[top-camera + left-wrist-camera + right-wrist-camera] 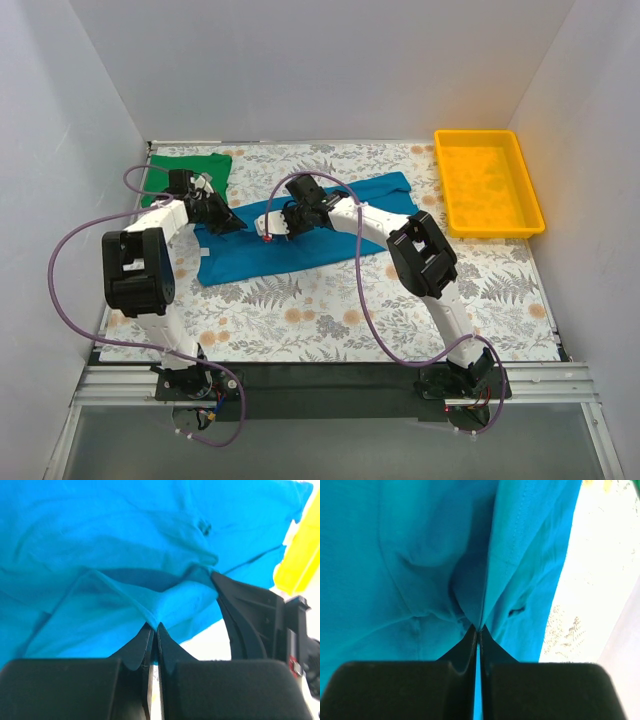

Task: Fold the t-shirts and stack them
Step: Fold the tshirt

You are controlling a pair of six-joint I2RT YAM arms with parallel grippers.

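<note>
Grip is set on both sides: the left gripper (154,627) is closed on a raised ridge of the teal-blue t-shirt (300,250), and the right gripper (477,629) pinches another fold nearby. That shirt lies mid-table, with the green t-shirt (190,168) folded flat at the far-left corner. The first fold seems to be in hand. Next, both grippers should open and let go of the pinched cloth, and the left should then close again.

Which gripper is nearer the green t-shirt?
Left. The left gripper pinches the teal t-shirt close beside the green t-shirt; the right gripper pinches it farther right, mid-table.
</note>
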